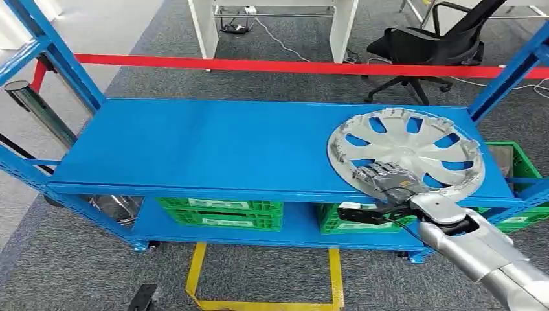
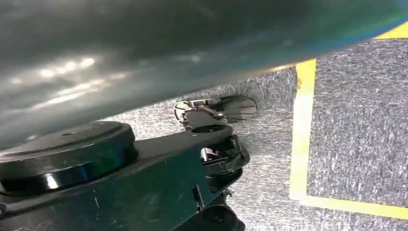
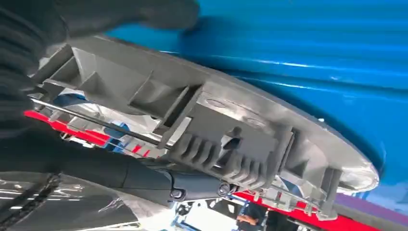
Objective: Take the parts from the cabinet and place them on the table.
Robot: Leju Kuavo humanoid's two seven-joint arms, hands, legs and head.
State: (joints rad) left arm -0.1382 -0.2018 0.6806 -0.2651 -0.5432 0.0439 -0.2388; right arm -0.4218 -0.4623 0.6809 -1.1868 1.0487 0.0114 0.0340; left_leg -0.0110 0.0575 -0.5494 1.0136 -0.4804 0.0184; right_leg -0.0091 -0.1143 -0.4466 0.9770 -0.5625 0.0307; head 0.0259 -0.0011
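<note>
A silver wheel cover with spoke cut-outs lies at the right end of the blue cabinet's top shelf, its near rim reaching the front edge. My right hand grips that near rim, dark fingers laid on top. In the right wrist view the cover's ribbed grey underside runs across the picture, with my dark fingers over its rim and the blue shelf behind it. The near rim looks slightly raised off the shelf.
Green crates sit on the lower shelf, and another green crate is behind the right end. Blue uprights frame the shelf's corners. Beyond it run a red barrier tape and an office chair. Yellow tape marks the carpet.
</note>
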